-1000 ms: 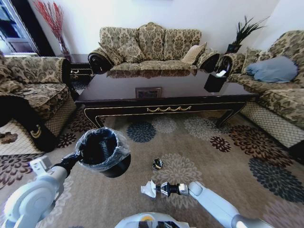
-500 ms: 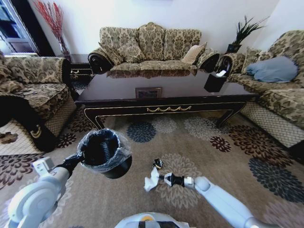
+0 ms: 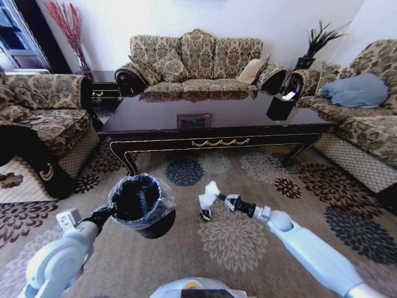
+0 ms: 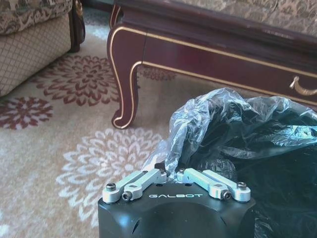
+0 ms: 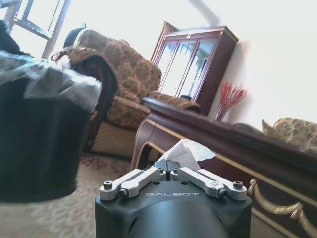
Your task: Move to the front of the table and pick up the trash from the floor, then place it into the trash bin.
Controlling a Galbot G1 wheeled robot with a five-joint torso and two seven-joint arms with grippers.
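Carrying crumpled paper [image 3: 208,194] pinched in my right gripper [image 3: 218,198], fingers closed on it, beside the bin [image 3: 141,202] my left gripper [image 3: 107,213] clamps by its rim. I should centre it above the opening before letting go. A dark wad [image 3: 205,215] lies on the carpet [image 3: 273,186].

I stand in the living room of a home. Three sofas [image 3: 195,59] in matching floral damask upholstery enclose a long, glossy dark-wood coffee table [image 3: 217,115] with gold scroll trim. A beige carpet [image 3: 248,186] with round flower medallions covers the floor. A potted plant [image 3: 316,43] stands in the corner behind the sofas, red decorative branches [image 3: 68,25] rise on the other side, and a glass-fronted wooden cabinet [image 5: 195,62] stands against the wall.
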